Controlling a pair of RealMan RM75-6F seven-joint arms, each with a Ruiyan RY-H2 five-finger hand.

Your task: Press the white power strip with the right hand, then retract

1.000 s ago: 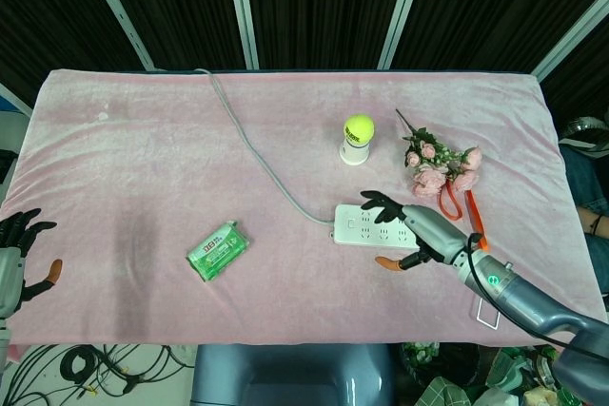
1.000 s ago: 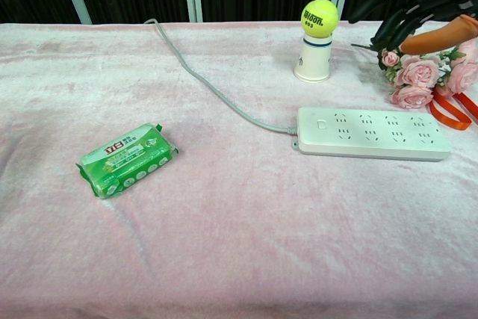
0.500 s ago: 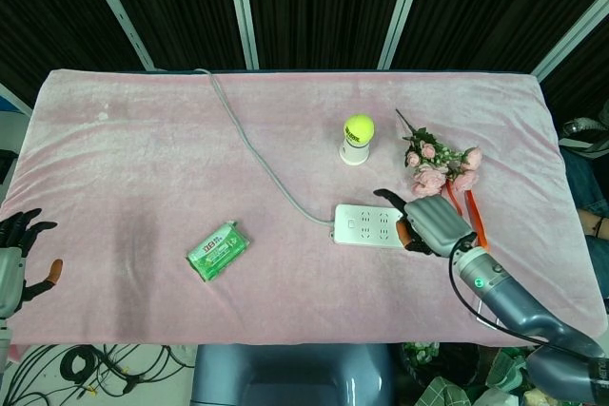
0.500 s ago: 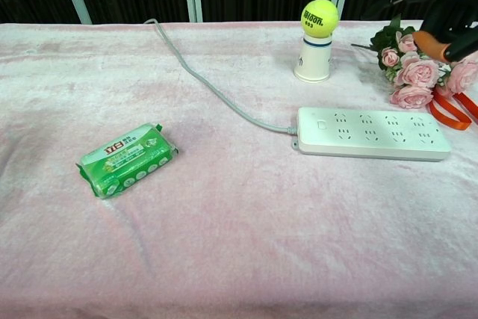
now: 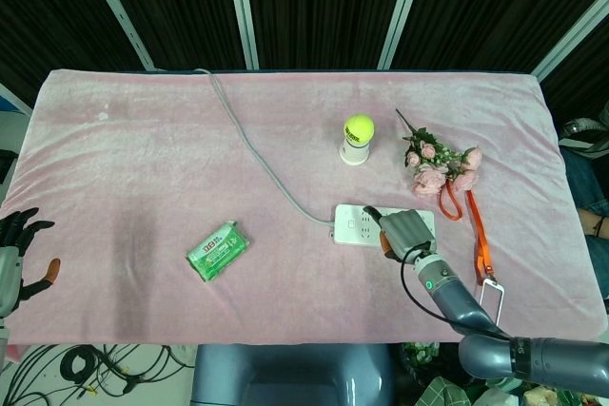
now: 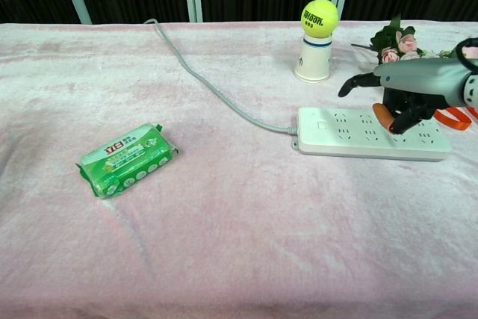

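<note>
i had my right hand curled, holding nothing, fingertips above the white power strip lying on the pink cloth near the flowers, so i judged a flat, straight-down push best to avoid sliding it.

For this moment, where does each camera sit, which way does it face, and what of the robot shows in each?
Head view: high above the near edge, looking steeply down on the pink cloth-covered table; shows the left hand and the right hand over the white power strip.
Chest view: low at the near edge, looking across; right hand only.
Shared: power strip, yellow tennis ball.
</note>
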